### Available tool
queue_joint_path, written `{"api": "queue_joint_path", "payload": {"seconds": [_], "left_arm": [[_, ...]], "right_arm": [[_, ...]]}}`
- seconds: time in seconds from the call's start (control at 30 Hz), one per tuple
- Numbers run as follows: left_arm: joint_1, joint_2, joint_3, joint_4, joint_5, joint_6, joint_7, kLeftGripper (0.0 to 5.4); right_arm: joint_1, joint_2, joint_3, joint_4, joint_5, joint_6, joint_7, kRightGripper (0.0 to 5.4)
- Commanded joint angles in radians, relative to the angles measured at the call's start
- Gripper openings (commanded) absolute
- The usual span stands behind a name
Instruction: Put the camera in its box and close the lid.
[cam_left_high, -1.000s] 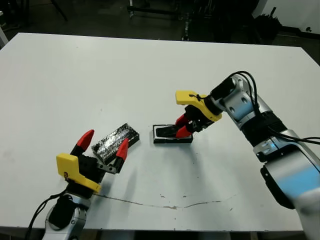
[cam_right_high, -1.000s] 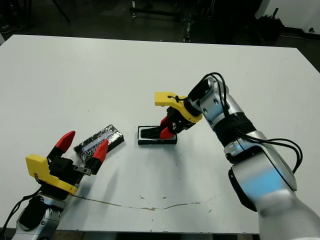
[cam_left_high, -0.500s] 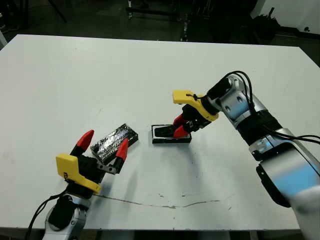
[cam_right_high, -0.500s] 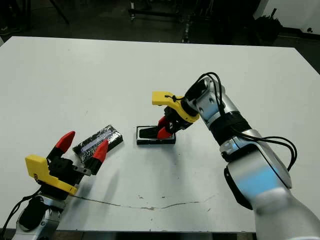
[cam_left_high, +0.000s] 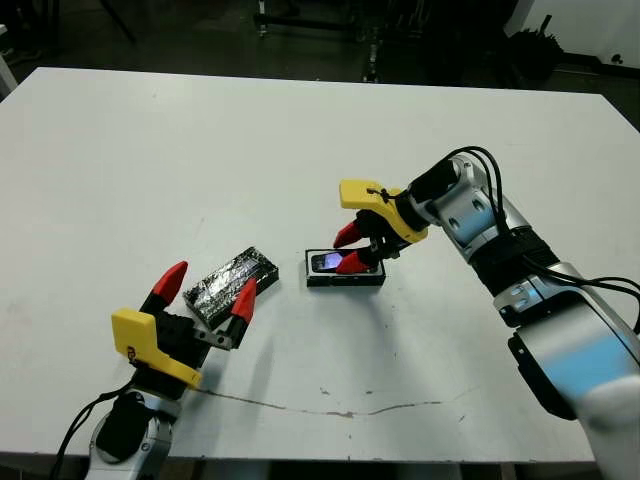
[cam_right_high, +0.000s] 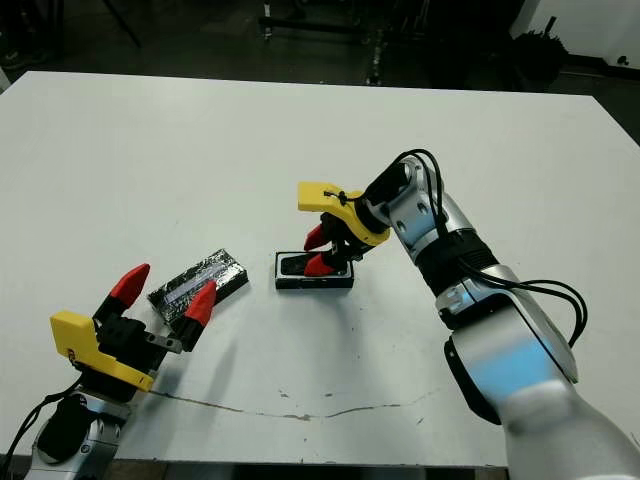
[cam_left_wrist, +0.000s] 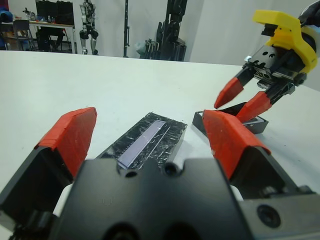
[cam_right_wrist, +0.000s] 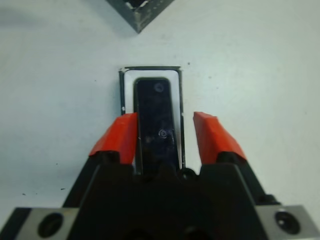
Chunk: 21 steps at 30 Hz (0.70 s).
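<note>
The camera (cam_right_wrist: 156, 112) lies flat inside the box (cam_left_high: 372, 279), a shallow black tray with white lining, near the middle of the table. My right gripper (cam_left_high: 350, 249) hovers just over the box, open, its red fingers (cam_right_wrist: 121, 136) standing one on each side of the camera and not touching it. The lid (cam_left_high: 231, 280), a glossy black slab with crinkly reflections, rests on the table left of the box. My left gripper (cam_left_high: 207, 289) is open near the table's front edge, its fingertips straddling the lid's near end without holding it.
A thin dark crack line (cam_left_high: 330, 409) runs across the white table (cam_left_high: 150, 160) near its front edge. Beyond the far edge stand dark equipment stands (cam_left_high: 300, 20) on the floor. In the left wrist view, robots and racks (cam_left_wrist: 125, 30) show far behind.
My right gripper has opened and shifted slightly, letting go of the camera, which now lies in the box. The left arm and the lid have not moved.
</note>
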Motion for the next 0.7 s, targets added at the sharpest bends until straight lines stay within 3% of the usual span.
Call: {"api": "queue_joint_path", "payload": {"seconds": [0.03, 0.1, 0.33, 0.47, 0.57, 0.7], "left_arm": [[0.007, 0.009, -0.002, -0.005, 0.0, 0.013, -0.002, 5.4], [0.007, 0.01, -0.003, -0.008, 0.002, 0.018, 0.001, 5.4], [0.004, 0.01, -0.001, -0.004, -0.008, 0.023, -0.006, 5.4], [0.002, 0.009, -0.001, -0.003, -0.005, 0.024, -0.005, 5.4], [0.001, 0.011, -0.001, 0.003, 0.0, 0.016, -0.008, 5.4], [0.001, 0.012, -0.001, 0.005, 0.005, 0.014, -0.007, 5.4]], "right_arm": [[0.004, -0.035, -0.032, -0.015, 0.013, 0.004, -0.02, 3.55], [0.01, -0.053, -0.041, -0.036, 0.014, -0.032, -0.027, 3.81], [0.005, -0.103, -0.091, -0.064, 0.056, -0.059, -0.009, 4.87], [-0.009, -0.138, -0.131, -0.084, 0.101, -0.029, 0.019, 5.39], [-0.012, -0.175, -0.166, -0.116, 0.133, -0.008, 0.029, 5.39], [0.004, -0.221, -0.231, -0.155, 0.181, -0.073, 0.016, 5.39]]}}
